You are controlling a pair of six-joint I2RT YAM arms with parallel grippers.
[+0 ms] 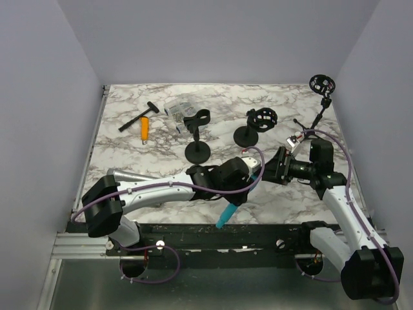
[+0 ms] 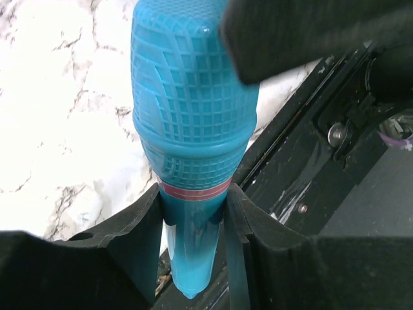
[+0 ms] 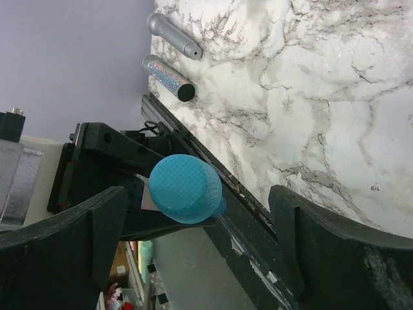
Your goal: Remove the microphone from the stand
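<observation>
One microphone (image 2: pixel 192 123) (blue) sits inside left claw (image 2: pixel 193 210).

2 white arms (image 1: pixel 161 189) (image 1: pixel 345 213), purple cables (image 1: pixel 353 169), matte black grippers (image 2: pixel 191 239) (image 3: pixel 200 245).

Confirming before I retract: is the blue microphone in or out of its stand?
Out. The left gripper clamps the blue microphone at the table's near edge, apart from the nearest stand, whose clip looks empty.

The white grey-veined marble tabletop (image 1: pixel 122 155) is lit evenly from above with soft shadows and is washed out at 9 o'clock in the left wrist view, where the turquoise ribbed plastic microphone (image 2: pixel 193 110) is sharp and a black mass (image 2: pixel 310 32) at 1 o'clock is blurred.
</observation>
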